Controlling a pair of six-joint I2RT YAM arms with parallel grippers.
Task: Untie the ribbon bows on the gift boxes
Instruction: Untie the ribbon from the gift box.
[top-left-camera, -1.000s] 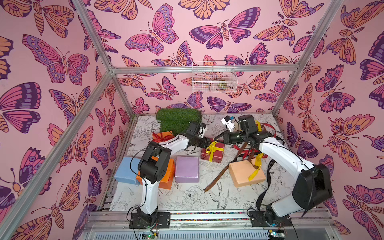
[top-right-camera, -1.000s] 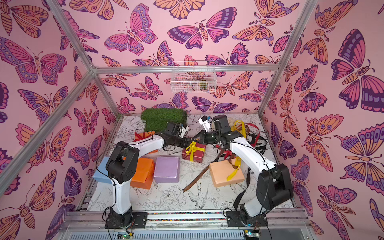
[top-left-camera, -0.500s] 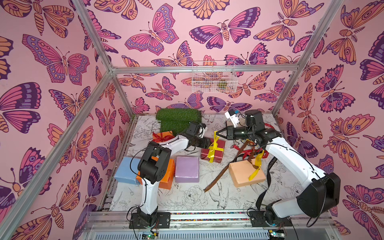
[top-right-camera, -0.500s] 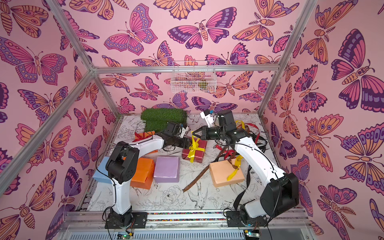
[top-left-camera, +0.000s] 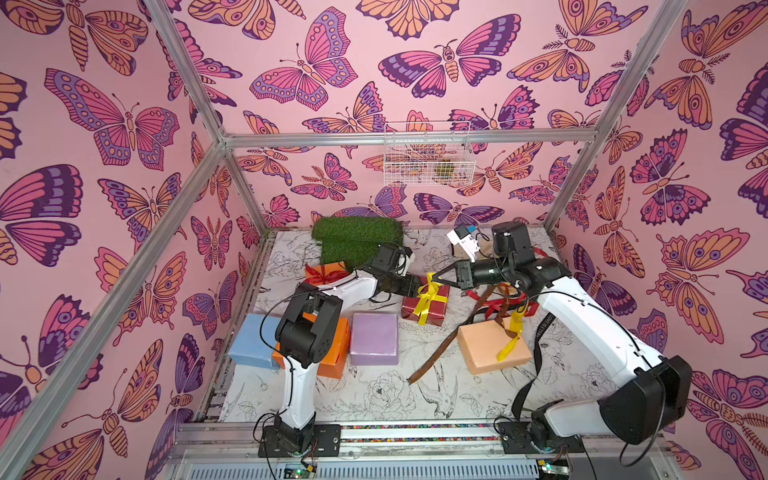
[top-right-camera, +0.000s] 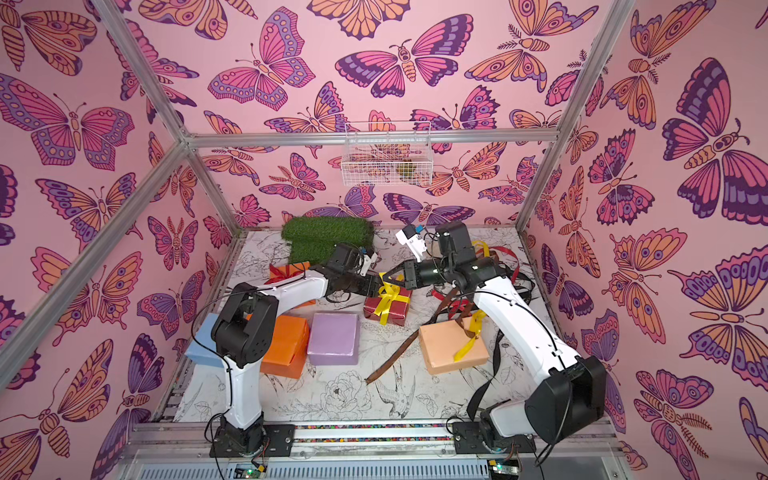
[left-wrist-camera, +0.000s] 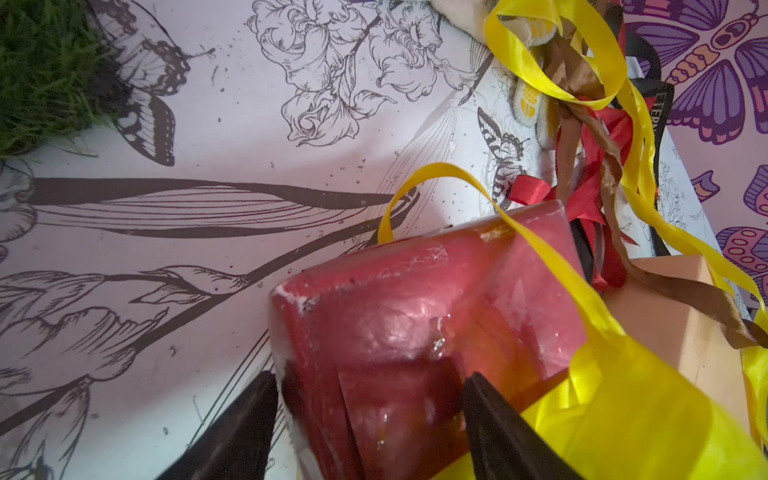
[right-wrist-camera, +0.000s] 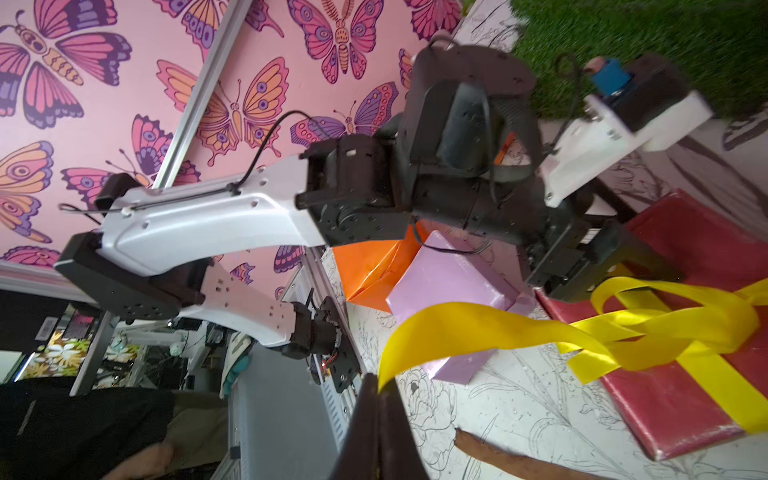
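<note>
Top views, bare boxes: the lilac box (top-left-camera: 374, 338), the pale blue box (top-left-camera: 251, 340) and the near orange box (top-right-camera: 286, 345) lay on the desk (top-left-camera: 374, 399) with no ribbon on them.
Top views, peach box: the peach box (top-left-camera: 492, 353) carried only a slack yellow strip (top-left-camera: 509, 345) and a brown ribbon (top-left-camera: 434, 358) draped across it, and both looked untied.
Top views, far orange box: the far orange box (top-right-camera: 286, 274), just beside the turf mat (top-right-camera: 328, 241), had its red bow (top-left-camera: 328, 274) tied and the left arm reaching across it.
Top views, dark red box: the dark red box (top-right-camera: 392, 311) sat mid-desk between the two arms, with the yellow bow (top-right-camera: 388, 293) on top.
Left wrist, left jaws: they stood part-way apart, one on each side of an end of the dark red box, gripping it. A loose ribbon heap (left-wrist-camera: 590, 174) lay beyond.
Right wrist, right jaws: they were closed tight on one tail of the yellow bow, held out away from the box. A loop and the knot (right-wrist-camera: 748, 316) were not yet undone.
Progress: four boxes seemed finished, the fifth was in hand, and the far orange one was left.
</note>
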